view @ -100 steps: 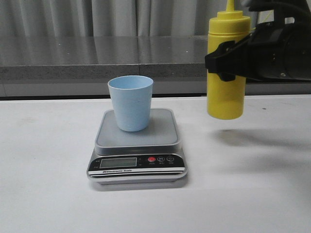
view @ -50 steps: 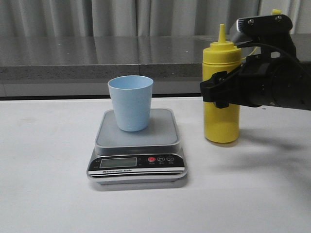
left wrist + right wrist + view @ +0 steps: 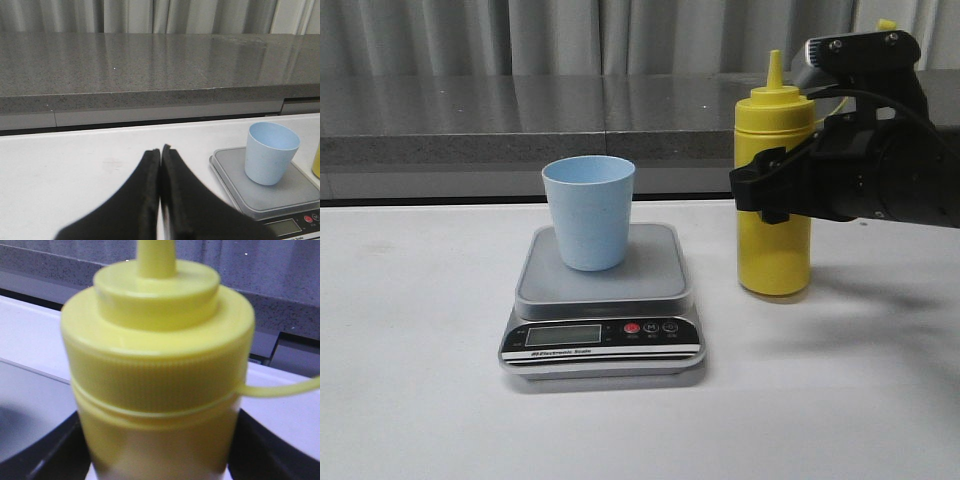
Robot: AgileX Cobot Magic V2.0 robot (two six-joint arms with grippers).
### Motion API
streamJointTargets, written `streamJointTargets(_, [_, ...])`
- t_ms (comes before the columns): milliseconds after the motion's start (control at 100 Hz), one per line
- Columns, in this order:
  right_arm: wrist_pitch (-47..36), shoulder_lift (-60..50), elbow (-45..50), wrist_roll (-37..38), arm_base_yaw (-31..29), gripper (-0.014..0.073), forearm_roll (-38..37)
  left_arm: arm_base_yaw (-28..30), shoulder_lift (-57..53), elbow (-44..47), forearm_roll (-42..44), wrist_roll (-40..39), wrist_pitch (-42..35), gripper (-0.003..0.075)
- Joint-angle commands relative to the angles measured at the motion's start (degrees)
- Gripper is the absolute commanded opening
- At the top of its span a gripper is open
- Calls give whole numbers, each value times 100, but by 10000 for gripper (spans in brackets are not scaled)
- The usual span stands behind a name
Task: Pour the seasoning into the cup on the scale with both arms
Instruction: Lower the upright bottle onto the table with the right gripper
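Note:
The light blue cup [image 3: 588, 215] stands upright on the platform of the silver-grey scale [image 3: 603, 300]. To the right of the scale, the yellow seasoning bottle [image 3: 775, 245] stands upright with its base at the table. My right gripper [image 3: 772, 195] is shut on its middle. In the right wrist view the bottle [image 3: 157, 355] fills the frame, with a black finger [image 3: 55, 455] against each side and the tether [image 3: 285, 389] trailing off. My left gripper [image 3: 160, 150] is shut on nothing, over the white table to the left of the scale [image 3: 235, 175] and cup [image 3: 271, 152].
A grey stone ledge [image 3: 520, 120] runs along the back of the white table [image 3: 410, 330], with curtains behind it. The right arm's black body [image 3: 890, 160] hangs over the table's right side.
The right gripper has come down with the seasoning bottle from well above the table to table level right of the scale. In the last half second it barely moved.

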Motion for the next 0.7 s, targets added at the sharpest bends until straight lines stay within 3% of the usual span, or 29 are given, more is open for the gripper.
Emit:
streamJointTargets(0, [-560,-201,-73,2,-34,414,-75,16,34,-171,-63,-38,-451,-20])
streamJointTargets(140, [-560,-201,-73,2,-34,526,-75,16,34,-171,-63,-38,-451,-20])
streamJointTargets(280, [-560,-201,-68,2,-34,584,-75,16,34,-171,-63,-38,-451,-20])
streamJointTargets(690, [-673,-201,193,2,-34,597,22,16,34,-171,-63,-38,-451,-20])
